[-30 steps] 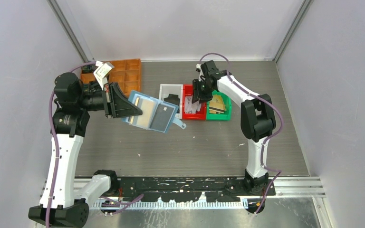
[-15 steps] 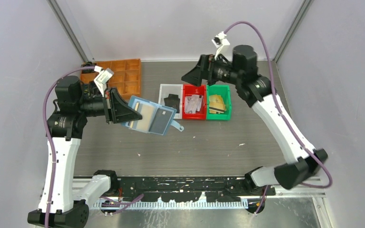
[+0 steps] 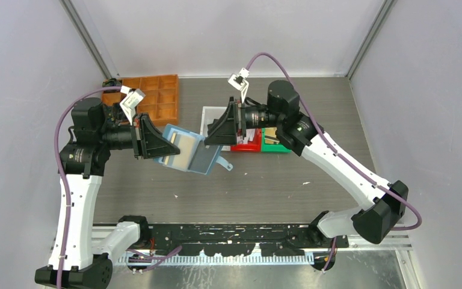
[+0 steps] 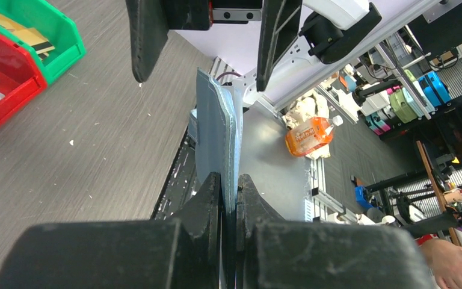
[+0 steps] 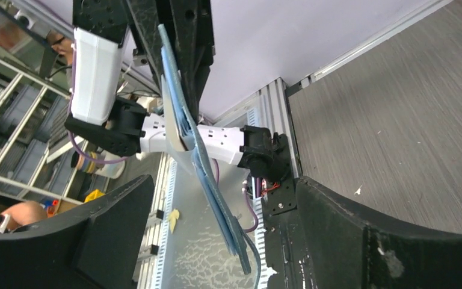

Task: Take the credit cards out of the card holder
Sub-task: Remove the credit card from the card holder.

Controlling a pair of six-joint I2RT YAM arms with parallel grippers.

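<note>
The teal-blue card holder [image 3: 194, 158] hangs open in the air, gripped at its left edge by my shut left gripper [image 3: 169, 143]. A pale credit card [image 3: 183, 150] sits in its inner pocket. In the left wrist view the holder [image 4: 215, 129] shows edge-on between my fingertips [image 4: 207, 192]. My right gripper [image 3: 212, 133] is open at the holder's right edge, one finger [image 4: 147, 36] on each side and not touching. In the right wrist view the holder [image 5: 207, 180] lies between my spread fingers [image 5: 114, 223].
A red bin [image 3: 243, 146] with loose cards, a green bin [image 3: 278, 146] and a white bin [image 3: 212, 113] stand in a row at mid-table behind the right gripper. An orange compartment tray [image 3: 156, 96] is at the back left. Both arms are raised above the table.
My right arm rose from over the red bin and swung left; its open gripper now straddles the holder's right edge. The left gripper still holds the holder, shifted slightly lower.
</note>
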